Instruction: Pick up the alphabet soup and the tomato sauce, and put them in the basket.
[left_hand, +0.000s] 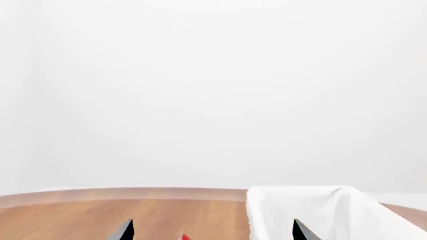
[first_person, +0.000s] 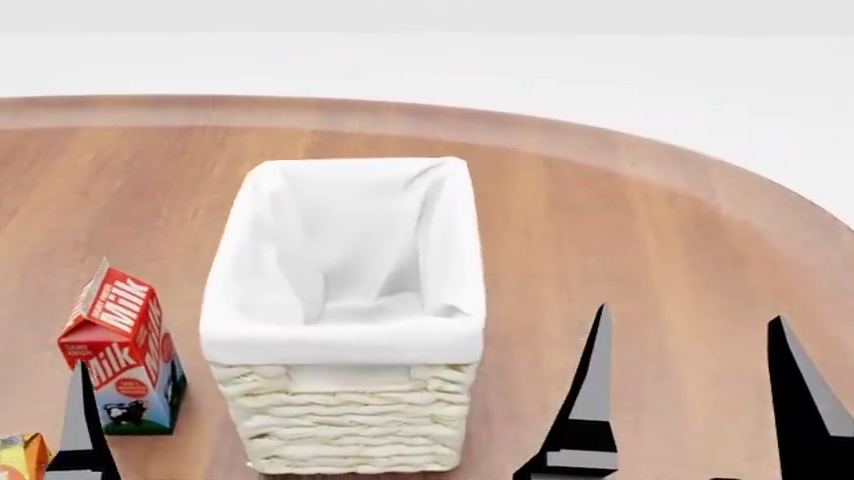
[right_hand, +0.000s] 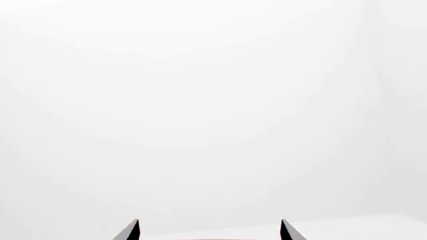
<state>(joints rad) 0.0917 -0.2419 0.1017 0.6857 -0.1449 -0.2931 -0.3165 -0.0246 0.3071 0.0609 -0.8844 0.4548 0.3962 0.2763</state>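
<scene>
A: Nearest the head camera are the dark, pointed fingers of the right gripper (first_person: 694, 400), standing well apart with nothing between them: jaws released.

B: And the left gripper (left_hand: 212, 231)?

A: Its wrist view shows two tips spread wide, also released, with only a red sliver low between them, too small to name. In the head view just one of its tips shows, beside the milk carton (first_person: 120, 350).

B: Where are the cans?

A: Neither the alphabet soup nor the tomato sauce is in any view. An orange-yellow corner sits at the bottom left edge of the head view, but I cannot tell what it is.

B: The basket (first_person: 350, 420)?

A: On the round wooden table (first_person: 641, 220), between the two grippers, upright and open. The white cloth lining folds softly over the rim; the wall below is cream woven wicker. It looks empty.

B: How should the cans handle?

A: My guess: small, stiff metal cylinders with smooth labels, fairly light and a little slippery. Take each across its middle, jaws square to the sides, then lower it into the lining, which should cushion it.
</scene>
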